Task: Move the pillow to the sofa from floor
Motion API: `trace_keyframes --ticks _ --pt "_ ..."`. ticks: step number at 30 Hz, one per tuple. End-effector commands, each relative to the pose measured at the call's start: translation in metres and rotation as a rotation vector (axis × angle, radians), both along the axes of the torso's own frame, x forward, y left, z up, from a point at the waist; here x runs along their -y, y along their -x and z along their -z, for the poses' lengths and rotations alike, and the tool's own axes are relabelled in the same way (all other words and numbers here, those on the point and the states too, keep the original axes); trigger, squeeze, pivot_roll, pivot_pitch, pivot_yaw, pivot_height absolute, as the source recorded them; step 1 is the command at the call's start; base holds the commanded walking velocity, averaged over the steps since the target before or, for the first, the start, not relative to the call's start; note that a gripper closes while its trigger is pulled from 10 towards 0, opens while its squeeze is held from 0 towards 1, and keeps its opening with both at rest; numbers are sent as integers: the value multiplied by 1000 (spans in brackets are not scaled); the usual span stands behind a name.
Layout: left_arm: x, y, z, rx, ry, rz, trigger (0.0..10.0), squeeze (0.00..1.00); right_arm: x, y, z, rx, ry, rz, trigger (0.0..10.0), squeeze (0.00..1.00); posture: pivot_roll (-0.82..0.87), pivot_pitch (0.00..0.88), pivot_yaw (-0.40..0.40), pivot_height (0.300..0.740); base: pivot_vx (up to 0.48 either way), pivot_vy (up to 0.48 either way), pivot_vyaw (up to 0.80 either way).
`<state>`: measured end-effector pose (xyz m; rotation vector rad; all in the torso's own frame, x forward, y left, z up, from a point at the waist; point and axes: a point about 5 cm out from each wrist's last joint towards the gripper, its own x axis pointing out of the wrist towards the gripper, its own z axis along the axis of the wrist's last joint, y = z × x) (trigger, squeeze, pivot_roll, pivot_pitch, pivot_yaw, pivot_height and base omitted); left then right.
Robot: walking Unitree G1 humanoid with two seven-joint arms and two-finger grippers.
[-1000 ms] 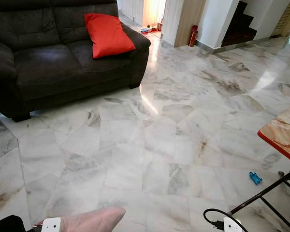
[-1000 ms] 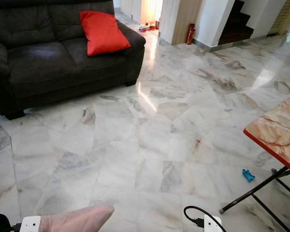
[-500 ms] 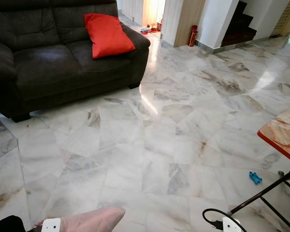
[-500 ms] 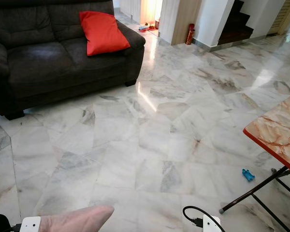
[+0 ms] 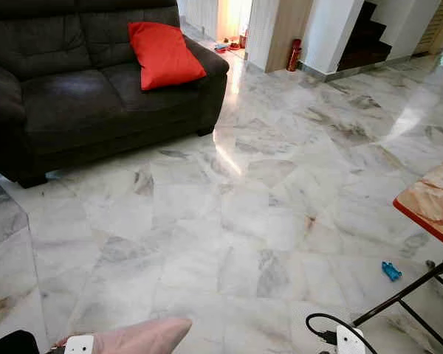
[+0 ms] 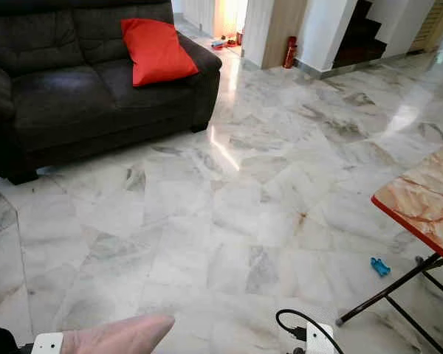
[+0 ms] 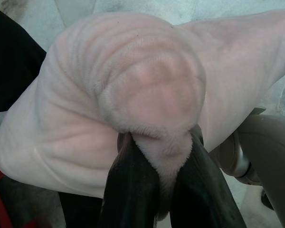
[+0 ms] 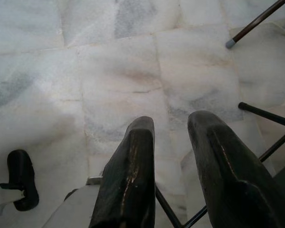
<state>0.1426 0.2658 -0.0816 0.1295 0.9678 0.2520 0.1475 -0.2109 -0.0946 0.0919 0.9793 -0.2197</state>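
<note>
A pale pink pillow (image 5: 144, 335) hangs at the bottom left of the head view, high above the marble floor. In the left wrist view my left gripper (image 7: 161, 145) is shut on a bunched fold of this pillow (image 7: 133, 90). The dark sofa (image 5: 74, 96) stands at the far left, a few tiles away, with a red cushion (image 5: 165, 53) leaning on its right seat. My right gripper (image 8: 173, 123) hangs high over the floor, its black fingers apart with nothing between them.
A marble-topped folding table (image 5: 432, 203) with black legs stands at the right. A small blue toy (image 5: 390, 271) lies on the floor beside it. A red fire extinguisher (image 5: 294, 54) and stairs (image 5: 365, 37) are at the back.
The view has shifted only slightly and is a little blurred. The pillow stays in my left gripper, and the right arm has barely moved.
</note>
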Motion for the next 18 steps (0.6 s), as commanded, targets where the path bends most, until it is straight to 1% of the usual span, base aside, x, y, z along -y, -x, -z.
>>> trace_keyframes --ticks 1,18 --pt "-2 3 1 -16 -11 19 10000 0 1 -7 -3 28 8 -1 10000 0 81 0 -69 740 0 0 0" --pt "-2 3 1 -15 -10 18 10000 0 0 -7 -3 29 7 -1 10000 0 82 0 -70 740 0 0 0"
